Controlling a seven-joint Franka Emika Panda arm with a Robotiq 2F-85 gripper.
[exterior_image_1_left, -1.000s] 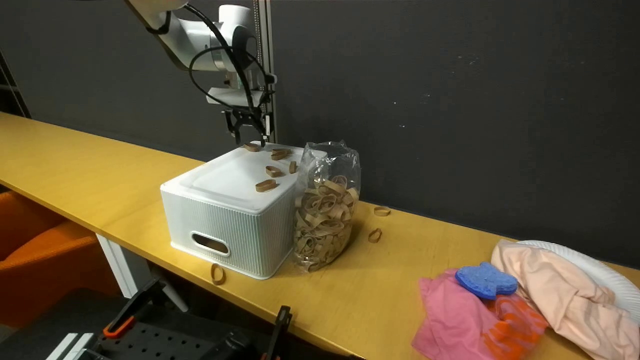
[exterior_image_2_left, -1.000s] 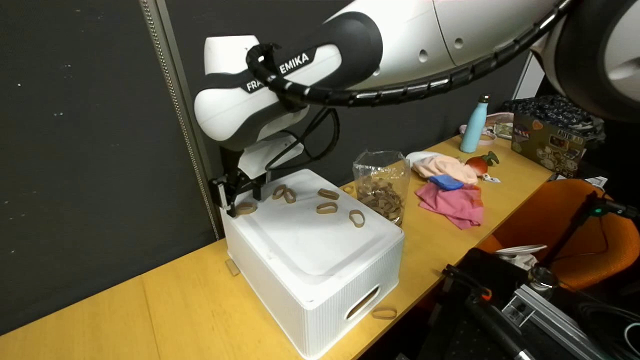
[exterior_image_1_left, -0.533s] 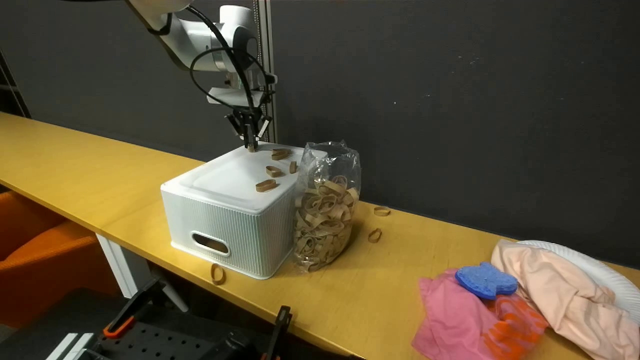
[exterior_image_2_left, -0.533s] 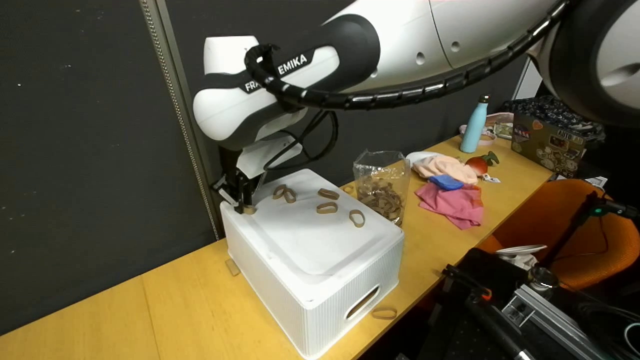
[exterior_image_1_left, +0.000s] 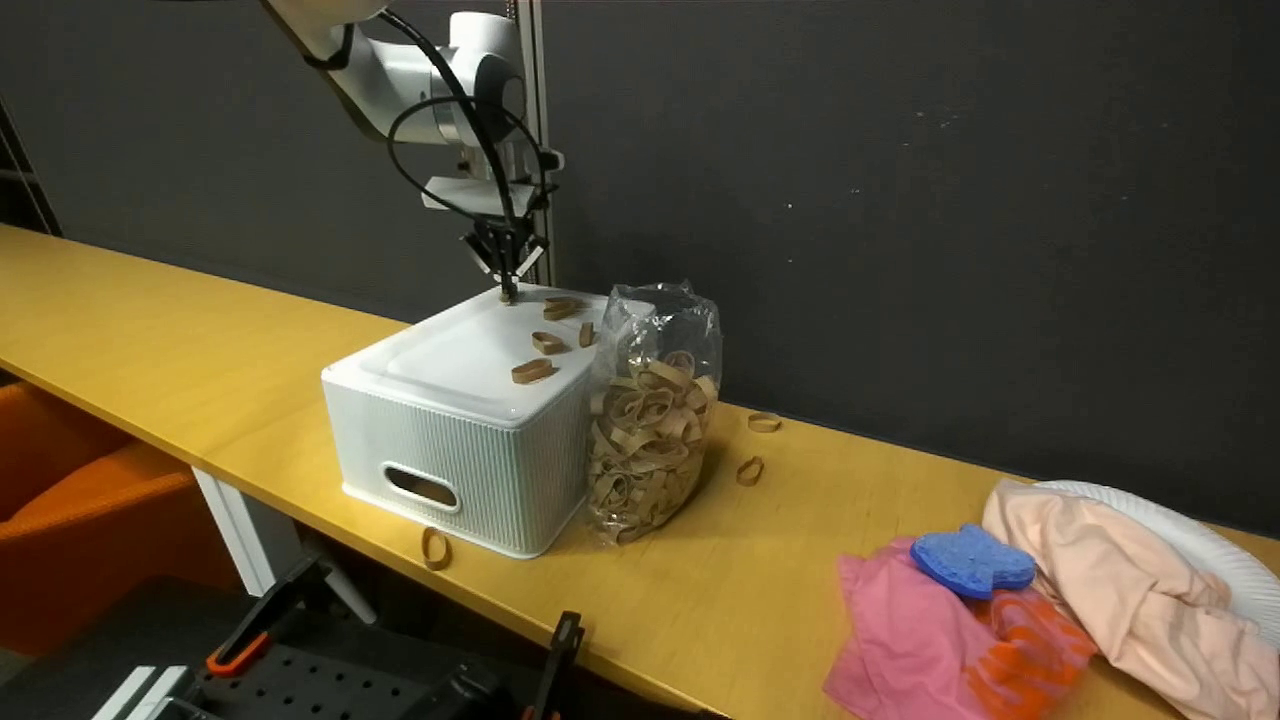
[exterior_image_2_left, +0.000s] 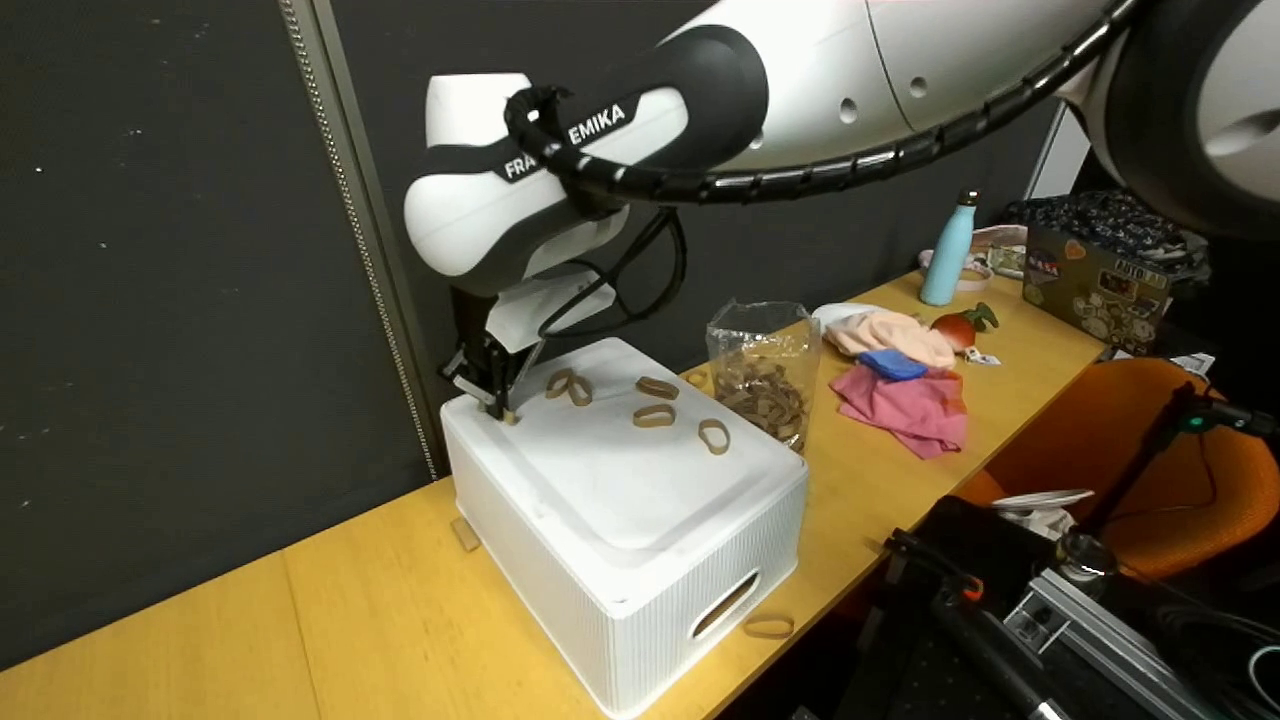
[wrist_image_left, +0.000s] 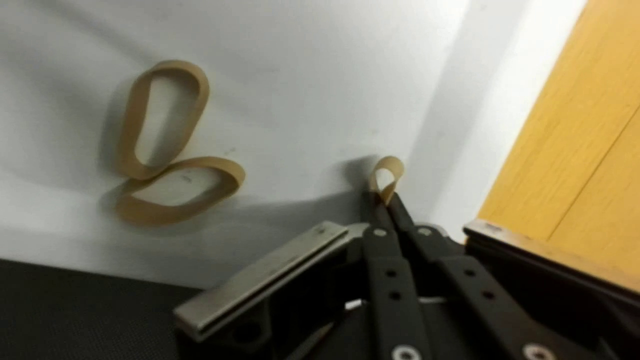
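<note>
counter: yellow wood, along a dark wall panel, an orange chair below its edge.
white ribbed box: on the counter, flat side up.
tool: its fingers stood apart a second ago; now they pinch a tan rubber band into a small loop.
band's place: near the box's wall-side corner, resting or just above the top, hard to tell.
box top: two touching bands just beside the tool, three single bands farther along.
clear plastic bag of bands: just beside the box, screening part of its side in an exterior view.
farther off: pink cloth, blue sponge.
</note>
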